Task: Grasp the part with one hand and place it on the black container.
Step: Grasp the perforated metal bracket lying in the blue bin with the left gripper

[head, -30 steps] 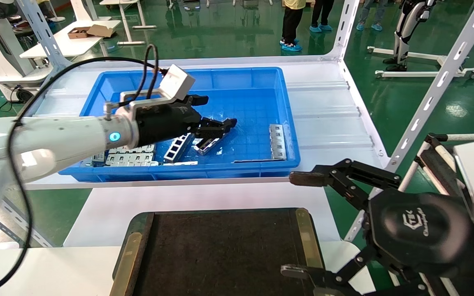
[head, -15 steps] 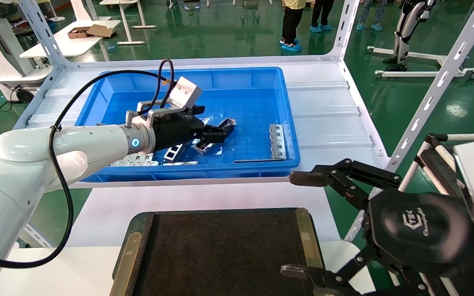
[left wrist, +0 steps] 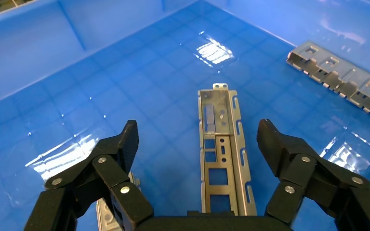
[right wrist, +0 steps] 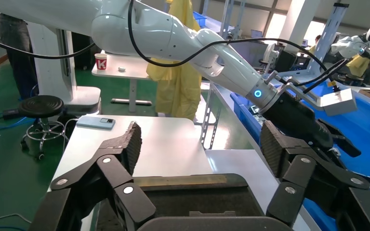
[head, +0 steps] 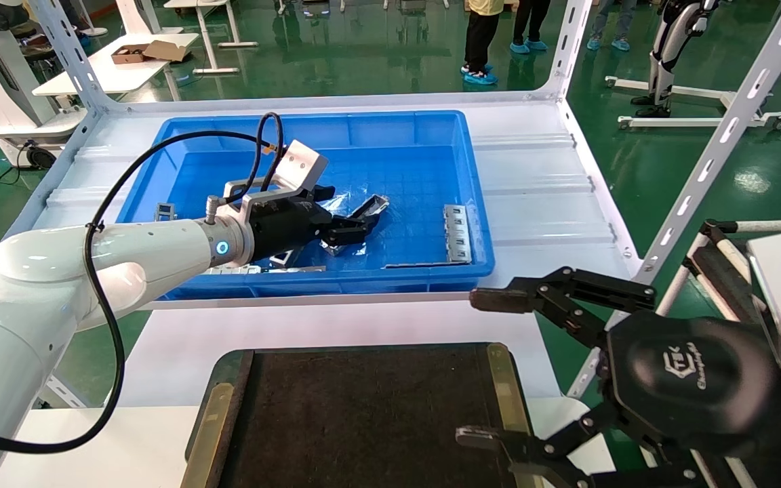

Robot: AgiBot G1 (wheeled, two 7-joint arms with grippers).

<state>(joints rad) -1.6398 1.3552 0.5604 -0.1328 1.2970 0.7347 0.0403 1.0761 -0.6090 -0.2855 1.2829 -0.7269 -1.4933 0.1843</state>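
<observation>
Reaching into the deep blue plastic bin point(head: 431, 135), the black left gripper point(left wrist: 197, 142) spreads wide astride the slim silver-grey metal channel part point(left wrist: 221, 149) (lying flat), aligned for grasping; the right gripper point(head: 492, 366) idles wide beside the flat black felt container point(head: 363, 413).

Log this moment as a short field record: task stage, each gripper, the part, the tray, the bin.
stage: approach, nothing grasped yet
left gripper: open, low inside the blue bin, fingers either side of the part without touching it
part: lying flat on the bin floor, hollow side up, lined up between the open fingers
right gripper: open, parked at the right edge of the black container, holding nothing
black container: nearest the robot, nothing on its surface
other metal pieces: slotted bar by the bin's right wall
</observation>
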